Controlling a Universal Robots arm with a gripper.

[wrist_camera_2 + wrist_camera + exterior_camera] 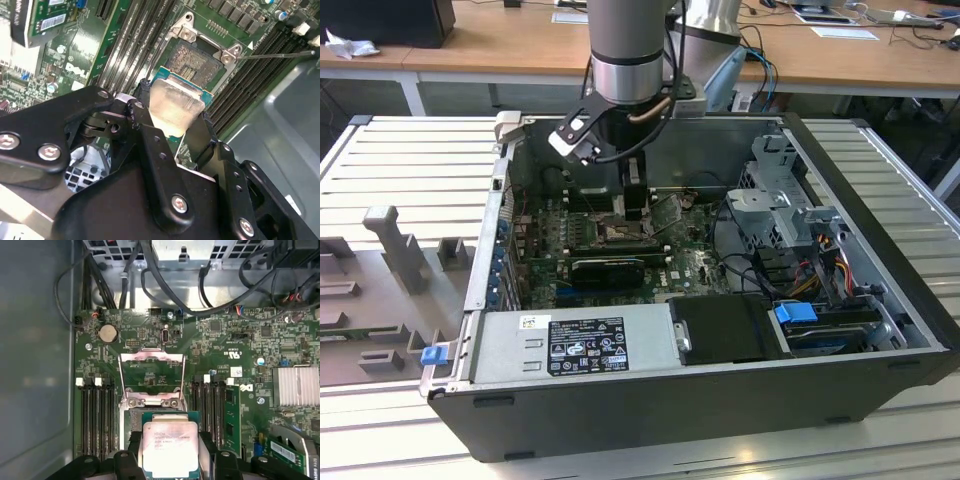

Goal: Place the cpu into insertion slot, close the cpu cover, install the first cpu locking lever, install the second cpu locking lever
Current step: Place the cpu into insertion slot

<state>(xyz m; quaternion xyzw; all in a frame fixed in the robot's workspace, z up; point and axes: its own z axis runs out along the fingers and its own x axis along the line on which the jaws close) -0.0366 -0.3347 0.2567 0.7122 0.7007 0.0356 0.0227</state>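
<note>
— Exterior view first: where is the gripper?
— Down inside the open case, hanging from the arm over the middle of the board. It is nearer the case's far wall in that view than its near edge.
— Fingers?
— In the second wrist view, two black fingers are clamped on opposite edges of the cpu, silver face up.
— And the slot?
— The slot sits mid-board between two banks of memory slots. The cpu hangs over one side of it, and the tan contact field beyond is bare. Whether the chip touches the socket, I cannot tell.
— Cover?
— In the first wrist view the cover is swung open, away from the slot, with green board showing through its window.
</note>
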